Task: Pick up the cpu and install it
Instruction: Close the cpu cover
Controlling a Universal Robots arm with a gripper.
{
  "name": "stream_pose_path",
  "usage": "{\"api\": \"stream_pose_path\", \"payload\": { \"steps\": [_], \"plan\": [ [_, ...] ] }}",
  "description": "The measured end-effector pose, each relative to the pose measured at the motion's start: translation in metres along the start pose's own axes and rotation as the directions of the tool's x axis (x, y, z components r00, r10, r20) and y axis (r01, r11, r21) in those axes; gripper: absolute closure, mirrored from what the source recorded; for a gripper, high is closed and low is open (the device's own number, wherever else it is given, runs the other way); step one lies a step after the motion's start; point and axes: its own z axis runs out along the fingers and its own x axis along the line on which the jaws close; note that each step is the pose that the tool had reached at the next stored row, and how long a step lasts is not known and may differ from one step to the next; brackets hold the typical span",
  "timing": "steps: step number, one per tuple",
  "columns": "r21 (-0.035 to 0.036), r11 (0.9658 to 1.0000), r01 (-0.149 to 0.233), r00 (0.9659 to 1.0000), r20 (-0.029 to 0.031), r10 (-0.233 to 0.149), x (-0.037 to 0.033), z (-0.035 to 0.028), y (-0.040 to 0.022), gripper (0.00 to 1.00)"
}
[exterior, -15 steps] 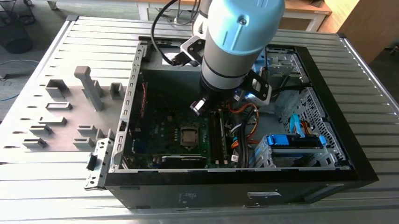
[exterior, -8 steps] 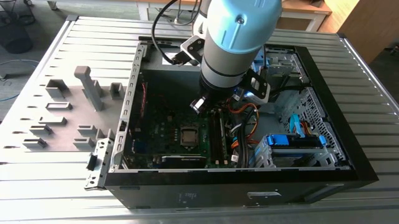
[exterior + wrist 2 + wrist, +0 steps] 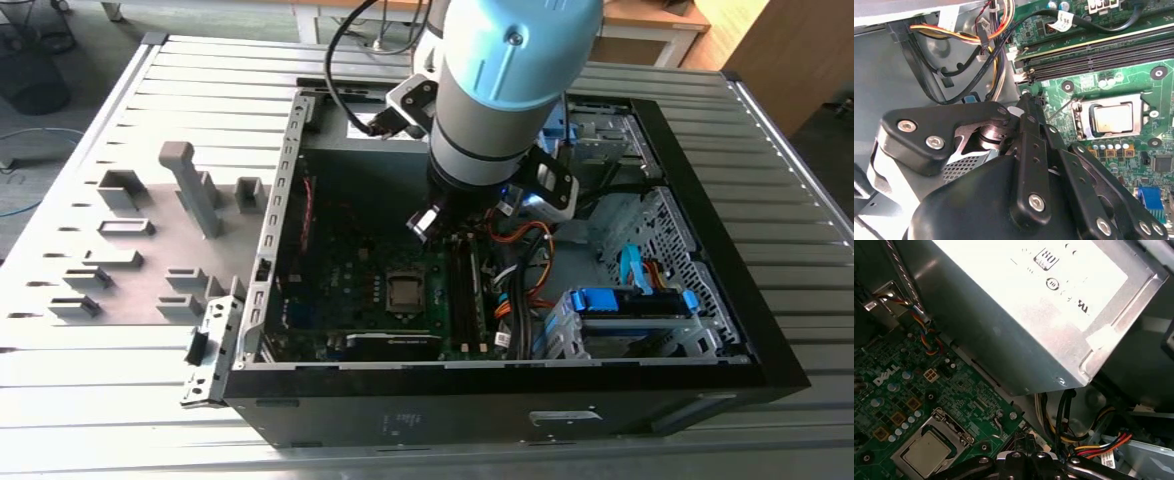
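On the slatted table (image 3: 801,250) lies the open case (image 3: 781,372), and the arm (image 3: 514,80) reaches down into it, beside the power supply (image 3: 1019,305). The gripper (image 3: 434,225) hangs above the board (image 3: 1074,80), near the memory slots (image 3: 1104,57) and close to the loose cables (image 3: 949,30). It is apart from the socket (image 3: 1146,102). It is closed, and nothing shows in its grasp. The cpu (image 3: 1111,118) lies flat inside the socket frame with its silver top up and its edges square to the frame, and both wrist views show it there. By that, the chip looks set in place. Whether the bracket is clamped over it I cannot tell. To do this step well, I judge the arm should travel straight along its own axis, because any sideways drift near the socket could nudge the chip out of true or catch the thin lever (image 3: 1064,107) beside it. The cables by the gripper are the likelier snag, so slow motion and a path that keeps away from them would serve. The seat is best judged by the gap around the cpu being even on all sides.
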Motion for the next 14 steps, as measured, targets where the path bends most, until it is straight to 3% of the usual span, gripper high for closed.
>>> {"api": "stream_pose_path", "payload": {
  "steps": [4, 5, 6, 9, 12, 14],
  "plan": [
    [0.0022, 1.0, 0.0, 1.0, -0.0019, 0.0, -0.0017, -0.0072, 0.0015, 0.89],
    [0.0053, 1.0, 0.0, 1.0, -0.0047, 0.0, -0.0019, -0.0072, 0.0015, 0.89],
    [0.013, 0.9999, 0.0, 0.9999, -0.0127, 0.0, -0.002, -0.0072, 0.0015, 0.89],
    [0.0437, 0.999, -0.004, 0.9985, -0.055, 0.007, -0.0021, -0.0073, 0.0013, 0.89],
    [0.075, 0.9971, -0.013, 0.9949, -0.0984, 0.02, -0.0022, -0.0073, 0.0013, 0.89],
    [0.0951, 0.9954, -0.014, 0.992, -0.1231, 0.026, -0.0024, -0.0072, 0.0012, 0.89]
  ]
}}
